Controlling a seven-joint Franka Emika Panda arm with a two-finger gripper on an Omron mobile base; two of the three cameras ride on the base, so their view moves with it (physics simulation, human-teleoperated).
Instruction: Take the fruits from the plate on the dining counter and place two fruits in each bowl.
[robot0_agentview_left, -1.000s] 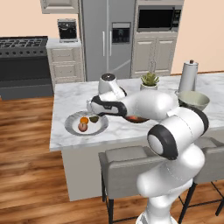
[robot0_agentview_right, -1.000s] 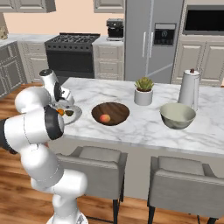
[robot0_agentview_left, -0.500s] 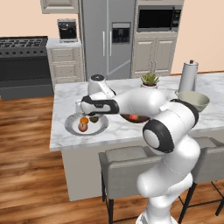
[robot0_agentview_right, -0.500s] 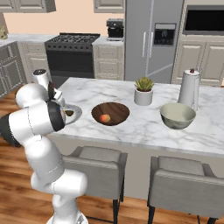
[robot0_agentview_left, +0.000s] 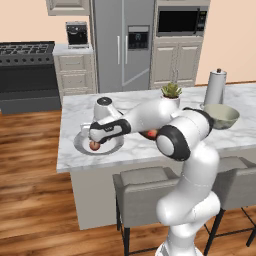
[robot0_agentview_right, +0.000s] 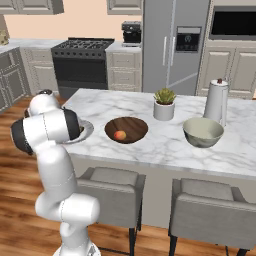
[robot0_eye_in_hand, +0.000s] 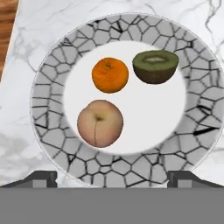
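My two-finger claw (robot0_eye_in_hand: 112, 177) hangs spread wide above the round grey-white plate with the cracked, ridged silvery rim (robot0_eye_in_hand: 52, 74), pinching nothing; its two dark finger tips (robot0_eye_in_hand: 41, 177) stand far apart at the near rim. The plate (robot0_agentview_left: 82, 145) sits at the left end of the long white marble dining counter (robot0_agentview_left: 145, 150).

I count three small fruits on the plate: one orange citrus (robot0_eye_in_hand: 110, 75), one dark olive-green halved kiwi (robot0_eye_in_hand: 155, 66) just beside it, and one red-pink peach (robot0_eye_in_hand: 99, 123) nearest my fingers, none touching another.

A fourth fruit, one reddish-orange round one (robot0_agentview_right: 119, 135), lies alone in the wide shallow dark brown wooden bowl (robot0_agentview_right: 135, 125) at the counter's middle. The second bowl, the deeper pale grey-green one with a cream inside (robot0_agentview_right: 202, 132), stands further right, nothing showing in it. That makes two bowls, four fruits.
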